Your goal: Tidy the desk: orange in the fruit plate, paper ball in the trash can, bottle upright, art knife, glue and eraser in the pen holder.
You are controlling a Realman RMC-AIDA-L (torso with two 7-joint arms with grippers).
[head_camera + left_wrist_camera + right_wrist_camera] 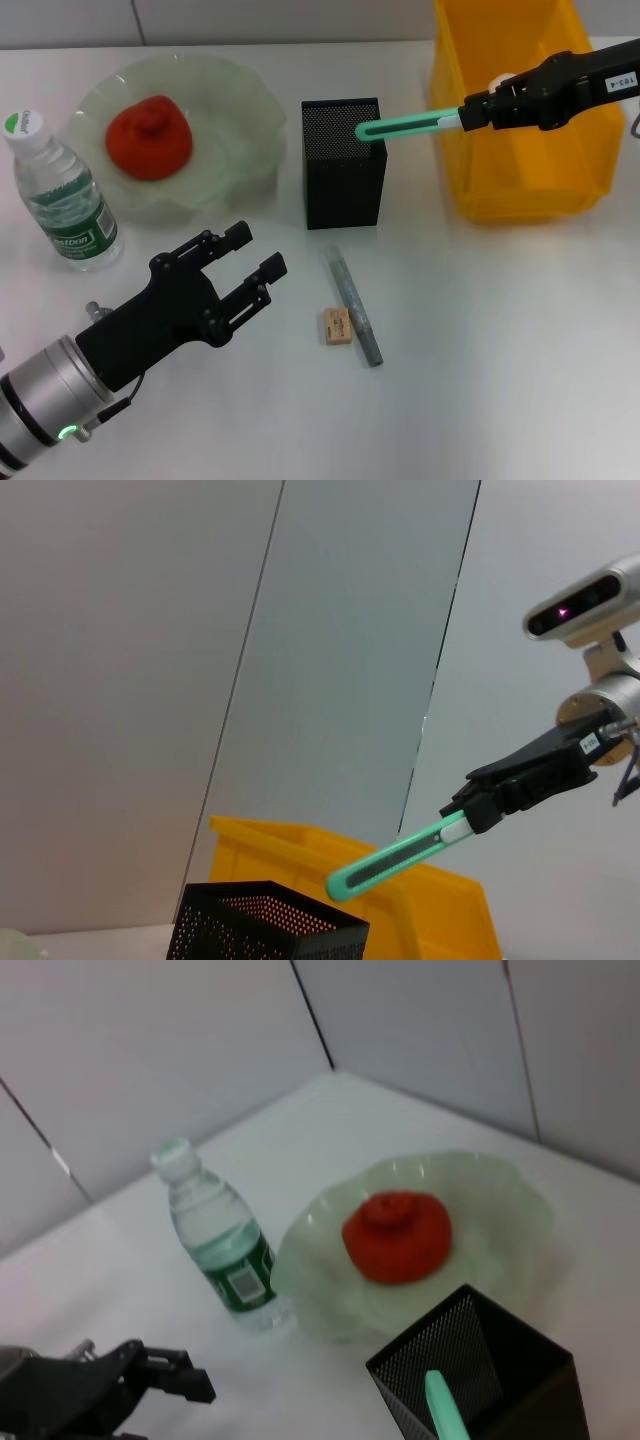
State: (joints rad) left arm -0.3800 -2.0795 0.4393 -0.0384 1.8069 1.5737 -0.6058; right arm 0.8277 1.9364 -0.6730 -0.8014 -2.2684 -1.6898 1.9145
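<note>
Art knife point(405, 125): we see a slim mint-green plastic handle with a dark slot along its length and a white end piece, held slanting down with its rounded free tip over the open top of the pen holder point(343, 163). The right gripper point(470, 112) pinches the white end between its black fingers, reaching in from above the trash can point(520, 190). In the left wrist view the knife point(400, 858) slants down toward the holder's rim point(268, 920); in the right wrist view its green tip point(444, 1405) sits just over the mesh opening point(480, 1375).

We note the pen holder is a square cup of fine black metal mesh, taller than wide. The trash can to the right of it is a bright yellow, smooth, rectangular plastic bin with a small white object visible inside, partly hidden by the arm.

On the white table in front of the holder lie a grey stick-shaped tube point(354, 305) and, touching its side, the eraser point(337, 327), a small tan block with a printed mark.

The left gripper point(248, 266) hovers over the table's middle, left of centre, fingers spread apart and holding nothing.

The orange point(149, 137), red-orange and lumpy with a top knob, rests in the fruit plate point(235, 160), a translucent pale-green scalloped dish. The bottle point(62, 195) stands upright beside the plate, clear plastic with green label and white cap.
</note>
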